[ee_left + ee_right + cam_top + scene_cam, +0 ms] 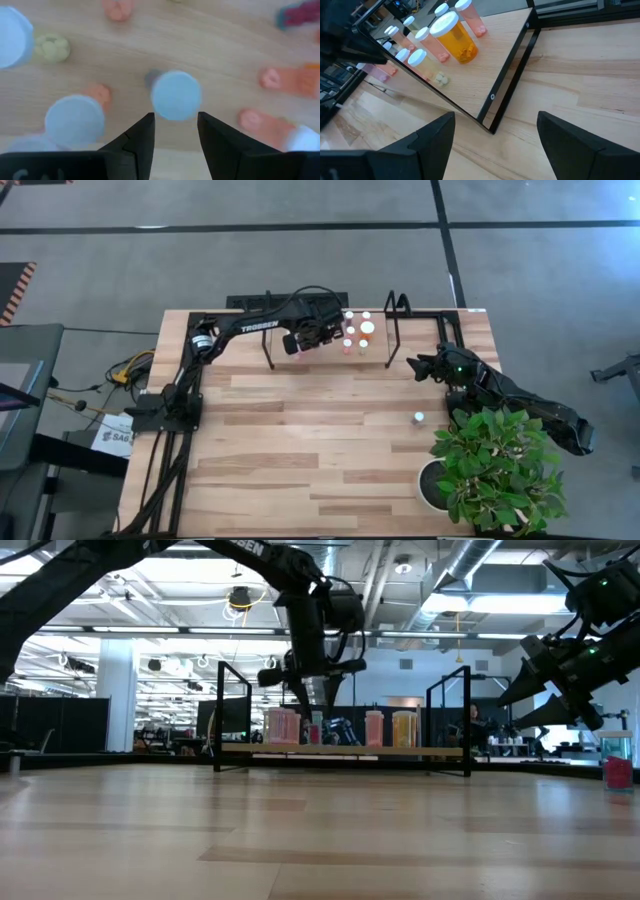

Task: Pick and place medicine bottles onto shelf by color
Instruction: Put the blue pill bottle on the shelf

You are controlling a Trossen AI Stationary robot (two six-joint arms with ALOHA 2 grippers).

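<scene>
The left gripper (pixel 300 343) hangs over the shelf (pixel 420 316) at the desk's (pixel 300 450) far edge, its fingers (pixel 140 137) slightly parted above a white-capped bottle (pixel 176 95), gripping nothing. Medicine bottles (pixel 357 332) stand clustered on the shelf; one stray bottle (pixel 419 418) sits near the plant pot (pixel 432 485). The right gripper (pixel 418 366) waits beside the shelf's right end, fingers wide open and empty.

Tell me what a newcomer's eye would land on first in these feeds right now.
Probably the left gripper hovering over the shelf at the table's far edge, its fingers slightly parted just above a white-capped bottle. Next, the cluster of medicine bottles standing on that shelf, the big orange bottle most of all. The right gripper waits open beside the shelf's right end.
</scene>
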